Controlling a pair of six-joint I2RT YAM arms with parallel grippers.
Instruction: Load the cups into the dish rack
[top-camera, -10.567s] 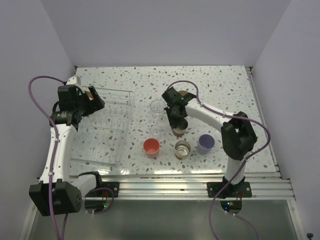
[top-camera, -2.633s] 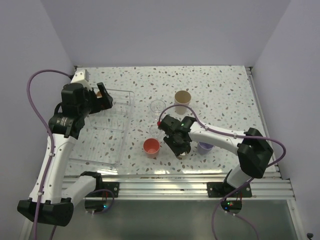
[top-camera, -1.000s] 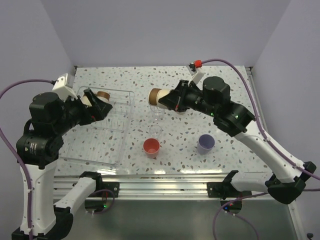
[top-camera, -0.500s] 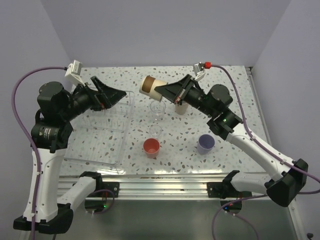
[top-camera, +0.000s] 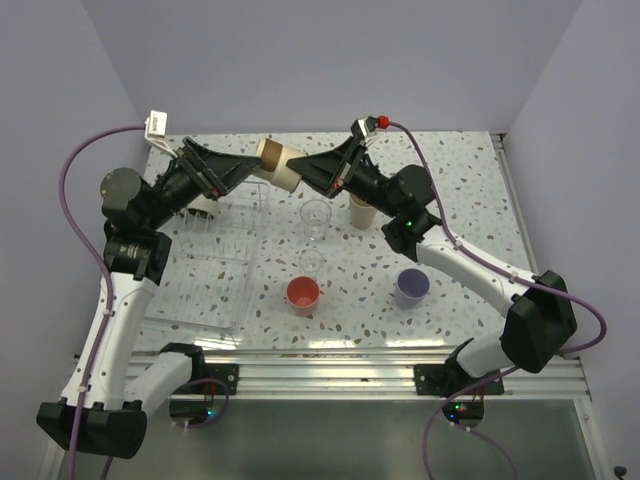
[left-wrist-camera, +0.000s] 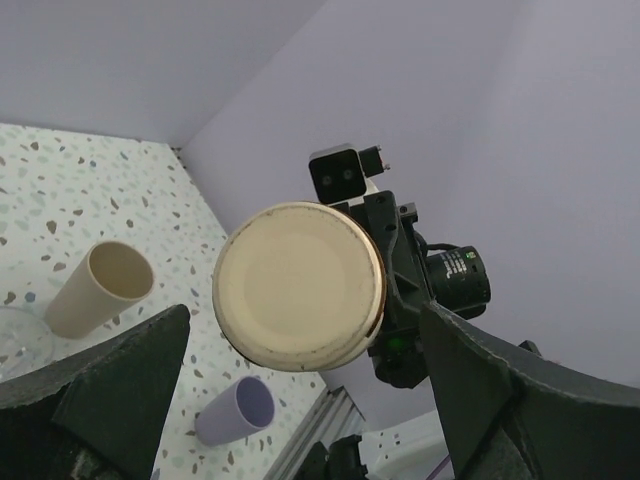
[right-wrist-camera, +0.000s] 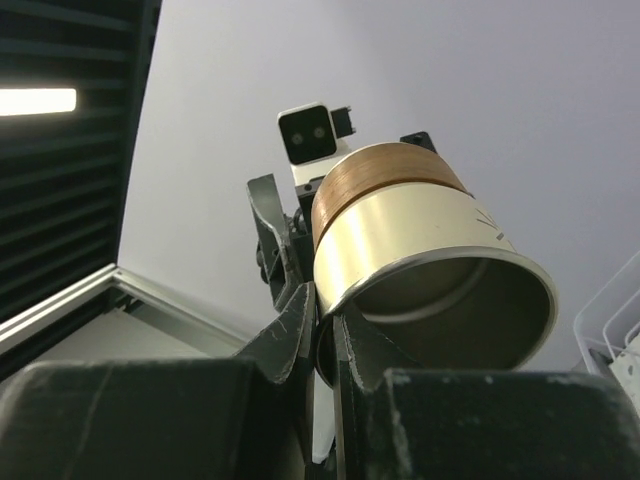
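Above the far right corner of the dish rack (top-camera: 190, 290), the right pincer (top-camera: 300, 176) pinches the brown-banded cream cup (top-camera: 272, 160) by its rim, sideways in mid-air, base toward the spread left pincer (top-camera: 243, 172), probably a handover, since the rack lies on that pincer's side.

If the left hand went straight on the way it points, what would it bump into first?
The cream cup with the brown band. The right hand holds it up in the air, with its bottom facing the open left hand. How close they already are is hard to tell.
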